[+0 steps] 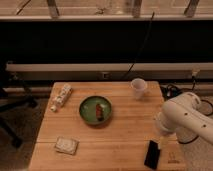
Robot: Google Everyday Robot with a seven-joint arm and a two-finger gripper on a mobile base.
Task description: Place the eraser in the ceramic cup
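Observation:
The eraser [151,154], a flat black slab, lies near the front right edge of the wooden table [125,135]. The ceramic cup [138,87], small and pale, stands upright at the back right of the table. My gripper [162,143] hangs from the bulky white arm [186,117] at the right and sits just above and to the right of the eraser's far end. The cup is well behind the gripper.
A green round plate [95,110] with a reddish item sits mid-table. A pale patterned pad [66,145] lies front left. A small white bottle lies back left. A chair base [12,117] stands left of the table. A cable [172,91] runs behind the right edge.

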